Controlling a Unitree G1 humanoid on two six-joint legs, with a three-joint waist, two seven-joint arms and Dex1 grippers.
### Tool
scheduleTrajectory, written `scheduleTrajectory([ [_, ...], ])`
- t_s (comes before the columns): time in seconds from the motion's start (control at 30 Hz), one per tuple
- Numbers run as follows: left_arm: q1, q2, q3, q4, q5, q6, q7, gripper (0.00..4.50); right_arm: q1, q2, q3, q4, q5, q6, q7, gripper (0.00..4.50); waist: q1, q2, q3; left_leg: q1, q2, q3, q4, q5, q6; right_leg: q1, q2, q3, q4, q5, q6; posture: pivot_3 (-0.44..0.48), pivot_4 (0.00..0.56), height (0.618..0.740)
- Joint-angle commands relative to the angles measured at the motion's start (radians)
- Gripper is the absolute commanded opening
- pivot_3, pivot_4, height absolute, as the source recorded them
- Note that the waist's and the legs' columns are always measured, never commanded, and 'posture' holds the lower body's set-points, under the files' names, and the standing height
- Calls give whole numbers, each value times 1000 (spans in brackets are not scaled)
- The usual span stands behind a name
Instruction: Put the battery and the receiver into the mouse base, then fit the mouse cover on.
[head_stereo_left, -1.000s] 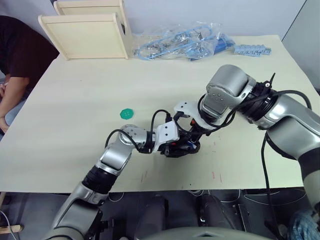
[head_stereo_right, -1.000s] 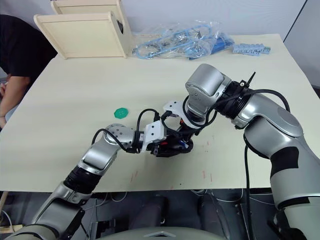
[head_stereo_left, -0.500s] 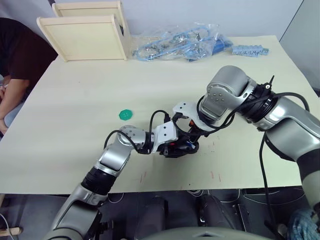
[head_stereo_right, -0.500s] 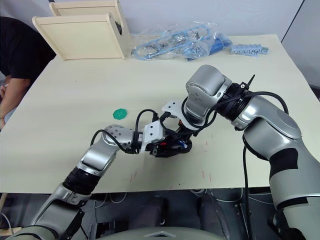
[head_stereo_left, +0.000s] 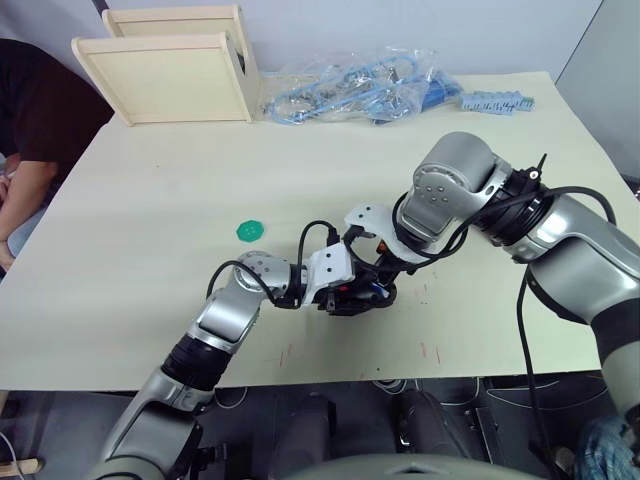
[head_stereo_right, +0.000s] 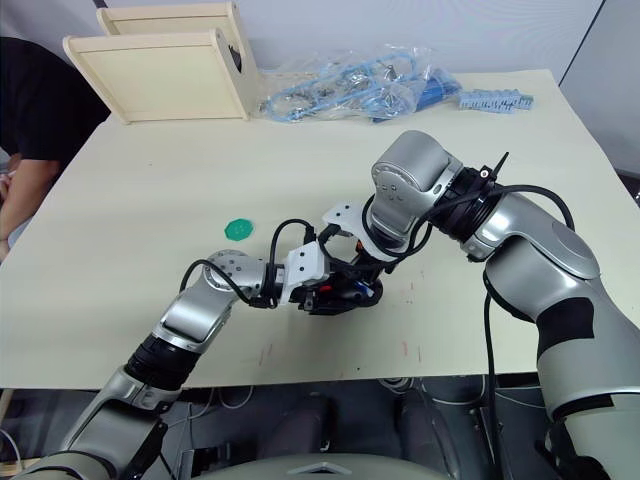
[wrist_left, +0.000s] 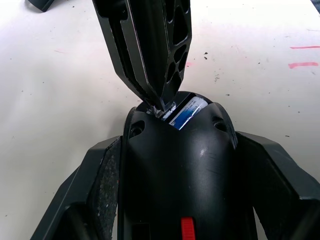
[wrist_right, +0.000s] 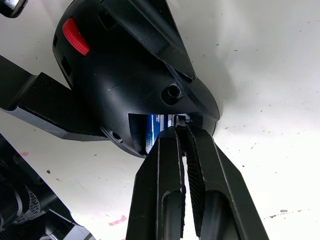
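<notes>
Near the front edge of the table (head_stereo_left: 150, 200), roughly midway along it, the mouse base (wrist_left: 180, 165) sits clamped between the two fingers of the left gripper (wrist_left: 180, 200), one finger pressed on each flank — a grip that appears meant to steady the body while the other arm works in its compartment. The red scroll wheel (wrist_right: 76, 37) faces toward the left wrist, so the open compartment end points toward the right arm. The battery (wrist_left: 186, 113), blue with a pale end, already lies inside the hollow, visible through the opening at the rear of the base.

The right gripper (wrist_right: 181, 131) has its fingers drawn together to a narrow slit, the tips meeting at the compartment's rim just beside the battery. A small bright piece shows pinched at the tips (wrist_left: 162, 109); it is probably the receiver being seated in its slot, though it is too small to name with certainty.

The mouse cover cannot be picked out here. Well away toward the left, a green disc (head_stereo_left: 249, 230) lies alone; at the far edge stand two wooden trays (head_stereo_left: 170, 75) and a clear bag of blue parts (head_stereo_left: 370, 85). A person's arm (head_stereo_left: 25, 185) rests beyond the table's left edge.
</notes>
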Motion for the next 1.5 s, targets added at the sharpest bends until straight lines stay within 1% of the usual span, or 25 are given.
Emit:
scheduleTrajectory([
  [0.03, 10, -11, -42, -2, 28, 8, 13, 2966, 30, 31, 27, -36, 33, 4, 3, 0, 0, 0, 0, 0, 0, 0, 0, 0, 0, 0, 0, 0, 0, 0, 0, 0, 150, 740],
  [0.17, 9, -11, -42, -1, 28, 9, 13, 2966, 30, 26, 24, -51, 30, 4, 15, 0, 0, 0, 0, 0, 0, 0, 0, 0, 0, 0, 0, 0, 0, 0, 0, 0, 150, 740],
  [0.23, 9, -10, -41, -2, 28, 10, 12, 2966, 28, 23, 19, -59, 28, 4, 21, 699, 0, 0, 0, 0, 0, 0, 0, 0, 0, 0, 0, 0, 0, 0, 0, 0, 150, 740],
  [0.27, 9, -10, -41, -2, 28, 11, 12, 2966, 27, 21, 15, -62, 25, 4, 21, 937, 0, 0, 0, 0, 0, 0, 0, 0, 0, 0, 0, 0, -1, 0, 0, 0, 150, 740],
  [0.3, 9, -10, -41, -2, 28, 11, 12, 2966, 26, 20, 12, -64, 23, 4, 21, 1388, 0, 0, 0, 0, 0, 0, 0, 0, 0, 0, 0, 0, -1, 0, 0, 0, 150, 740],
  [0.33, 9, -10, -41, -2, 28, 11, 12, 2966, 26, 19, 11, -65, 22, 4, 22, 2144, 0, 0, 0, 0, 0, 0, 0, 0, 0, 0, 0, 0, -1, 0, 0, 0, 150, 740],
  [0.37, 8, -10, -41, 0, 28, 11, 12, 2966, 24, 19, 7, -61, 23, 4, 21, 2398, 0, 0, 0, 0, 0, 0, 0, 0, 0, 0, 0, 0, -1, 0, 0, 0, 150, 740],
  [0.4, 7, -10, -41, 1, 28, 11, 11, 2966, 23, 12, 2, -71, 32, 4, 23, 2746, 1, 1, 0, -1, 0, 0, 0, 0, 0, 0, 0, 0, -1, 0, 0, 0, 150, 740],
  [0.6, 9, -8, -39, -1, 28, 12, 10, 2966, 25, -17, -20, -108, 58, 4, 18, 2746, 3, 1, 1, -3, 0, 0, -2, 0, 0, -2, 0, -1, -3, 0, 0, 0, 150, 740],
  [0.97, 6, -6, -38, 8, 30, 5, 8, 2966, 33, -121, -63, -201, 132, 4, 25, 2746, 6, 2, 1, -3, 0, -1, -2, 0, 0, -2, 0, -1, -3, 0, 0, 0, 150, 740],
  [1.07, 6, -5, -37, 12, 30, 2, 6, 2966, 62, -178, -114, -254, 148, 4, 28, 2746, 14, 2, 2, -4, 0, -1, -2, 0, 0, -2, -1, -1, -3, 0, 0, 0, 150, 740],
  [1.27, 11, 4, -32, 10, 28, 0, 3, 2966, 147, -308, -177, -394, 111, 4, 38, 2746, 18, 2, 2, -4, 0, -1, -3, 0, 0, -2, 0, -1, -4, 0, 0, 0, 150, 740],
  [1.33, 12, 6, -31, 9, 28, 0, 3, 2966, 164, -324, -192, -418, 96, 4, 39, 2746, 17, 2, 2, -4, 0, 0, -3, 0, 0, -2, -1, -1, -4, 0, 0, 0, 150, 740],
  [1.43, 15, 12, -28, 6, 27, 0, 0, 2966, 225, -356, -271, -491, 61, 4, 50, 2746, 17, 2, 2, -4, 0, 0, -3, 0, 0, -2, 0, -1, -3, 0, 0, 0, 150, 740],
  [1.5, 16, 16, -26, 6, 25, -2, -2, 2966, 301, -359, -364, -544, 36, -33, 51, 2746, 17, 2, 2, -4, 0, 0, -3, 0, 0, -2, 0, -1, -3, 0, 0, 0, 150, 740],
])
